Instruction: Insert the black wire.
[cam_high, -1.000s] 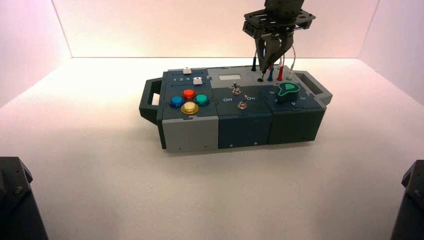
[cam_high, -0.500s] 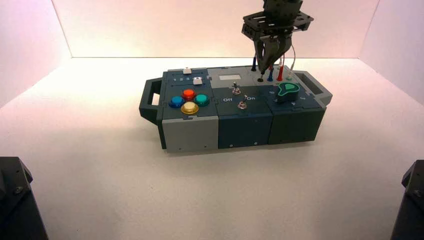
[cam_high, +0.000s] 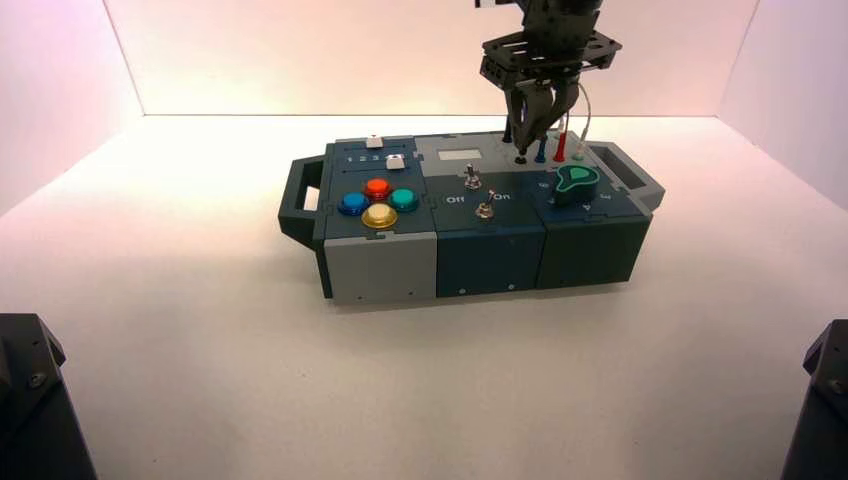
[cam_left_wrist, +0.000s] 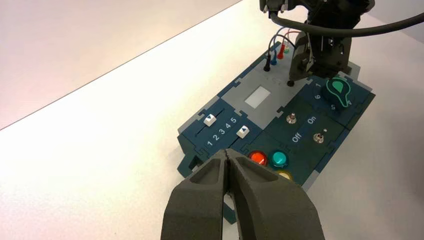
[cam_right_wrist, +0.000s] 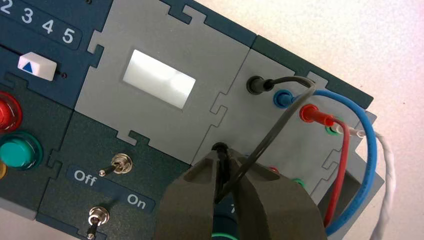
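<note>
Black wire (cam_right_wrist: 270, 136): near plug pinched by our right pincer (cam_right_wrist: 227, 172) at near black socket (cam_right_wrist: 219, 146); seating in hand, we judge; next, straight push. Left pincer (cam_left_wrist: 227, 152) idle, pressed together, left of socket.

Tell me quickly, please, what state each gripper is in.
Left gripper: closed, holding nothing, parked at the near left.
Right gripper: closed on the black wire's plug, at the near black socket.

Box panels (cam_right_wrist: 125, 190) read "Off", "On", "1 2 3 4 5".
</note>
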